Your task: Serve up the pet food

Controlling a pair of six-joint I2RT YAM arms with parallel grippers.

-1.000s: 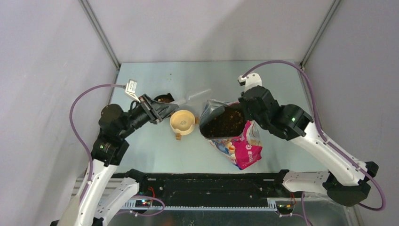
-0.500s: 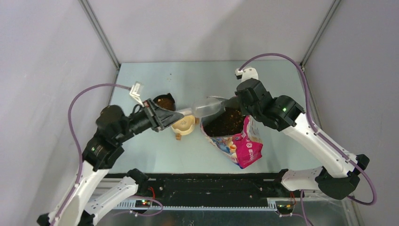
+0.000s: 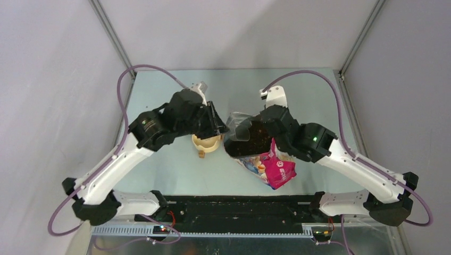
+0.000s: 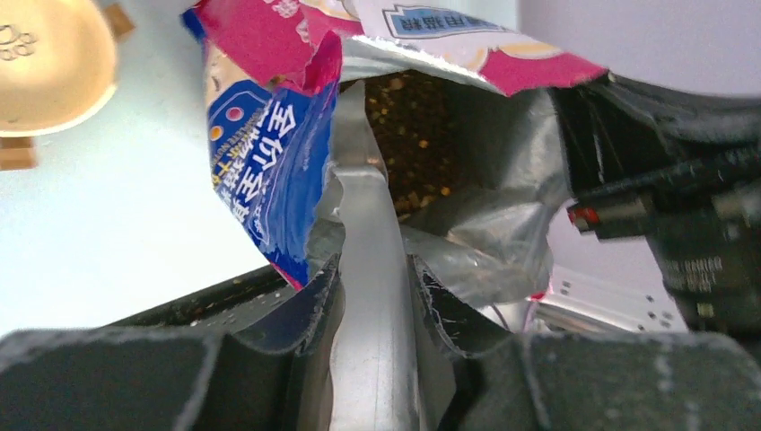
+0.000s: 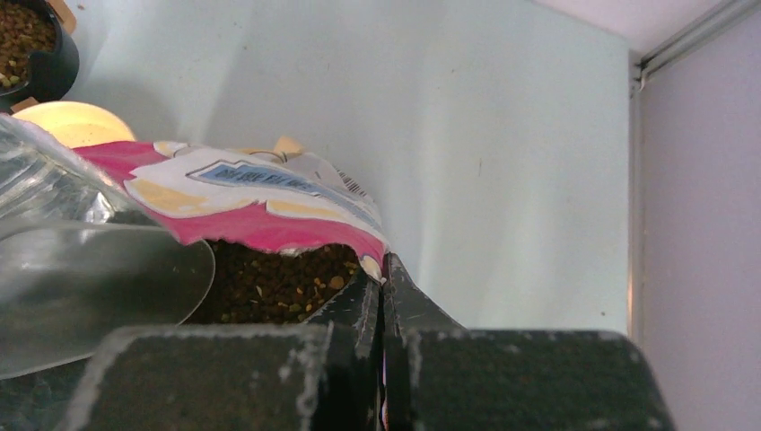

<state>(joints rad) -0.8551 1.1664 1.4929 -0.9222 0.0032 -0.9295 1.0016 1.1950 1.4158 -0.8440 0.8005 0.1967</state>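
Behind the torn foil rim of the blue-and-pink cat-food bag [image 3: 274, 167] lies the pet food [image 5: 269, 287], a loose bed of small dark brown kibble. You cannot pinch this stuff: each pellet is tiny, dry and light, and the mass will likely flow and spill rather than lift, so take it only with the clear plastic scoop [image 4: 363, 180]. Your left pincer [image 4: 372, 278] is narrowed on the scoop's handle, with the bowl end inside the bag mouth; whether it touches the kibble you cannot tell. Your right pincer [image 5: 383, 278] is clamped flat on the bag's rim, holding the mouth open. That bag looks thin, glossy and floppy, so expect it to sag if released. Carry a filled scoop level to the tan bowl [image 3: 206, 142] just beside the bag on the worktop [image 3: 308, 101].
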